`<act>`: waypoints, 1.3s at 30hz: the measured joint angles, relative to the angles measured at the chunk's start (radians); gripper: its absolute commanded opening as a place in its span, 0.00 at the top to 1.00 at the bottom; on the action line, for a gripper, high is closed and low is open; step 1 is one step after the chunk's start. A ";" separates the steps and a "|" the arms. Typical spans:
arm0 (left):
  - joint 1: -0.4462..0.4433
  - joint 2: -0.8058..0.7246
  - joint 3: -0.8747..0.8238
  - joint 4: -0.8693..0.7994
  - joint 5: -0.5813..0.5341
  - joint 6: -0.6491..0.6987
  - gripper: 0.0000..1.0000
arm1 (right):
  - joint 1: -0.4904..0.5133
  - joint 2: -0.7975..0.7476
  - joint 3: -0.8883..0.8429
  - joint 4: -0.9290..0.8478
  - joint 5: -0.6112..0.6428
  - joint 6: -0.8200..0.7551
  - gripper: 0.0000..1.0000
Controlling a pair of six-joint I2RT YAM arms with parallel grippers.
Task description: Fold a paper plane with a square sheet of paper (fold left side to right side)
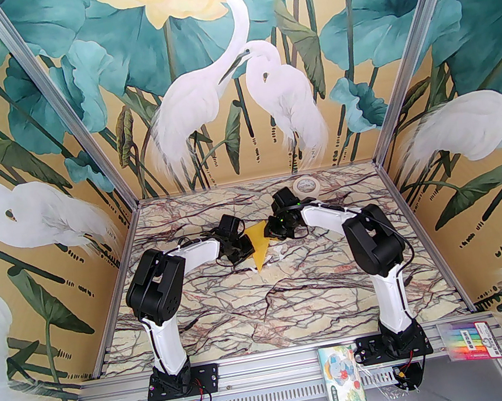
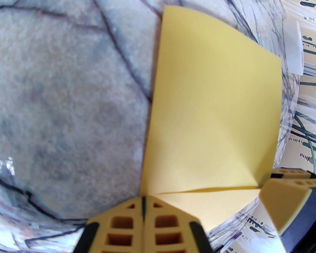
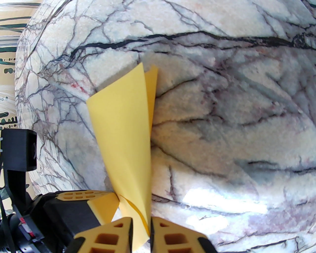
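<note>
The yellow paper (image 1: 259, 244) is folded into layers and tapers to a point toward the front of the marble table (image 1: 268, 306). It is held up between both grippers. My left gripper (image 1: 243, 247) is at its left side; in the left wrist view its fingers (image 2: 128, 222) are shut on the lower left edge of the paper (image 2: 212, 103). My right gripper (image 1: 276, 233) is at its right side; in the right wrist view it (image 3: 141, 229) is slightly open around the paper (image 3: 123, 138), whose two layers stand apart at the far tip.
A cream tape roll (image 1: 304, 184) lies at the back of the table, behind the right arm. Small white marks (image 1: 278, 252) sit just right of the paper's tip. A tissue pack (image 1: 342, 376) and a marker pack (image 1: 471, 340) rest on the front rail.
</note>
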 measured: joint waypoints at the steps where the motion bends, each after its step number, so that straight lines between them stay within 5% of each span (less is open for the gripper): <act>1: 0.000 0.000 0.000 0.000 0.000 0.000 1.00 | 0.000 -0.001 0.002 0.000 0.000 0.000 0.90; 20: -0.005 0.007 0.013 -0.008 -0.003 0.004 1.00 | 0.039 0.014 0.060 0.029 -0.071 0.016 0.78; 39: -0.007 0.013 0.021 -0.010 -0.003 0.011 1.00 | 0.042 0.099 0.111 0.054 -0.098 0.036 0.76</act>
